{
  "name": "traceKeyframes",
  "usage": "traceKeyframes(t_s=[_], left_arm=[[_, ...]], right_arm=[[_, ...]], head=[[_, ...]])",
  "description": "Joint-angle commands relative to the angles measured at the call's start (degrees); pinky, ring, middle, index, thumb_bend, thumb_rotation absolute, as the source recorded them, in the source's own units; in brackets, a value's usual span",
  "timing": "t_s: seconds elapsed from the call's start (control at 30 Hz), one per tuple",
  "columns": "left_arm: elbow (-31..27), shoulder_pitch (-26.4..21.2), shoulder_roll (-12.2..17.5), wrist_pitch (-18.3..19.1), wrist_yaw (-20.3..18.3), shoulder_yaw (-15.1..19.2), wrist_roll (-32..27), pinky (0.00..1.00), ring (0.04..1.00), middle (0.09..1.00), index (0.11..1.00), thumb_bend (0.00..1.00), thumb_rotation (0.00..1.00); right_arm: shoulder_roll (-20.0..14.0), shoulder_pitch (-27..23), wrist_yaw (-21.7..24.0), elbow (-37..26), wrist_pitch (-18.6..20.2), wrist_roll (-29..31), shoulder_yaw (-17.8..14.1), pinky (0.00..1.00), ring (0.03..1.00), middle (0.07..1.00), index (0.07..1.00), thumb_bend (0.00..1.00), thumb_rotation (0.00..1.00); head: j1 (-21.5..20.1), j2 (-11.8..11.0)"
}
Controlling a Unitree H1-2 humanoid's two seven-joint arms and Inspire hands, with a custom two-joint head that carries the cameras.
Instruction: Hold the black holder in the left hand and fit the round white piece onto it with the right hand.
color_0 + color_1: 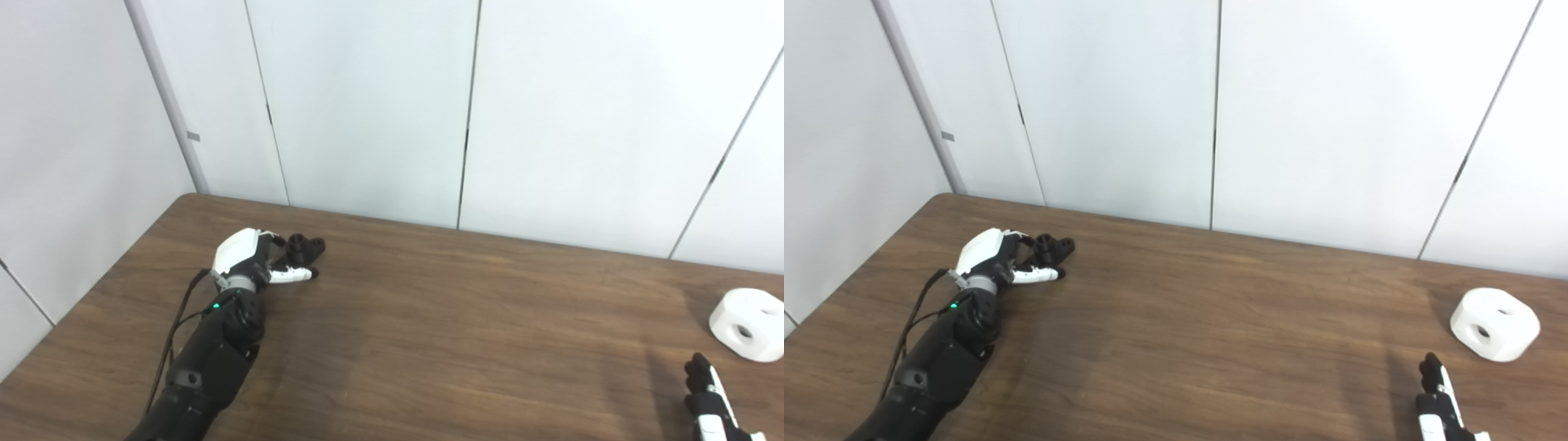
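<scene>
While the left robot hand (254, 257) curls around the black holder (304, 247) on the bench (429, 318), it should clamp firmly before lifting; the right robot hand (1439, 398), near the round white piece (1494, 323), is too cropped to tell.

right hand (1440, 401) cut off, grip unclear

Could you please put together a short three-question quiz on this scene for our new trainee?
1. True or false: the round white piece is already fitted on the black holder.
2. Which robot hand is at the black holder? A) left robot hand B) right robot hand C) both
3. Fill in: the round white piece lies on the wooden table near its ____ edge in the picture.

Key:
1. False; the two lie far apart, at opposite sides of the table.
2. A; its fingers are at the holder, though a firm grip cannot be confirmed. The right robot hand is near the white piece, not touching it.
3. Right.
</scene>
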Motion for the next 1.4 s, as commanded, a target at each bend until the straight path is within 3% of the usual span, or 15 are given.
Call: traceKeyframes(t_s=[0.0,0.67,0.77,0.87,0.9,0.97,1.37], left_arm=[[-0.1,-2.0,1.1,-0.3,0.3,-0.4,0.2,1.0,1.0,0.948,0.769,0.85,0.38],[0.5,-1.1,1.9,0.7,-1.6,-0.5,1.7,1.0,0.995,0.908,0.697,0.84,0.34],[0.7,-1.2,1.9,0.8,-2.2,-0.5,2.1,1.0,0.991,0.893,0.674,0.81,0.33],[0.9,-1.1,1.9,0.4,-1.4,-0.6,1.7,1.0,0.967,0.855,0.577,0.79,0.26],[0.9,-1.0,1.8,0.1,-0.9,-0.4,1.2,1.0,0.959,0.845,0.523,0.63,0.15],[1.0,-0.8,1.5,-1.0,0.3,0.2,0.4,1.0,0.946,0.831,0.494,0.55,0.08],[0.8,0.2,1.8,-2.6,2.5,0.1,-0.8,1.0,0.906,0.79,0.484,0.52,0.04]], right_arm=[[0.3,0.4,0.1,-1.3,-0.9,0.6,0.2,1.0,1.0,0.984,0.988,0.52,1.0],[0.0,0.6,-0.1,-2.3,0.6,0.8,-0.7,1.0,1.0,0.98,0.983,0.54,1.0],[-0.1,0.5,-0.3,-2.5,0.9,0.5,-0.7,1.0,1.0,0.979,0.985,0.54,1.0],[-0.2,0.5,-0.3,-2.7,0.8,0.5,-0.9,1.0,1.0,0.974,0.985,0.51,1.0],[-0.3,0.5,-0.3,-2.7,0.9,0.4,-0.9,1.0,1.0,0.973,0.986,0.52,1.0],[-0.2,0.5,-0.3,-3.0,1.3,0.7,-1.1,1.0,1.0,0.972,0.987,0.53,1.0],[-0.5,0.6,-0.1,-3.4,1.0,1.4,-1.5,1.0,1.0,0.97,0.992,0.51,1.0]], head=[[0.2,0.1],[0.3,0.9],[0.3,0.9],[0.1,1.1],[0.1,1.1],[0.2,1.2],[0.3,1.3]])
